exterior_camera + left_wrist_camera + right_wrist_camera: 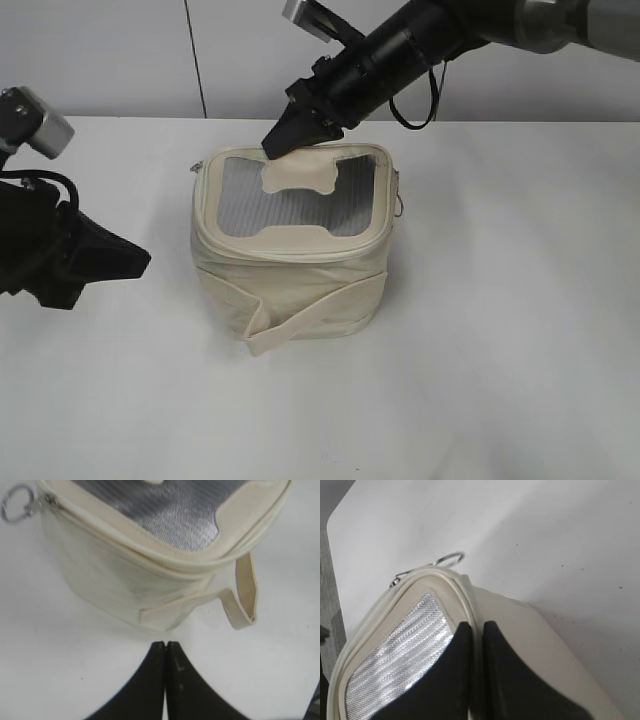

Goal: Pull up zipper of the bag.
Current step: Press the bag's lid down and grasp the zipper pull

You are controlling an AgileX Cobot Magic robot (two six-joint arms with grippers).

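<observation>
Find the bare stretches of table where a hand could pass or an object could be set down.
Free: the wide table right of the bag, and the strip in front of it. Crowded: left side, where the left gripper sits, and the bag's back rim under the right gripper.

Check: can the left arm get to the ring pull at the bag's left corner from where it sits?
Probably yes. The left gripper is shut and off the bag; only bare table lies between it and the ring pull, which hangs clear of the corner.
</observation>
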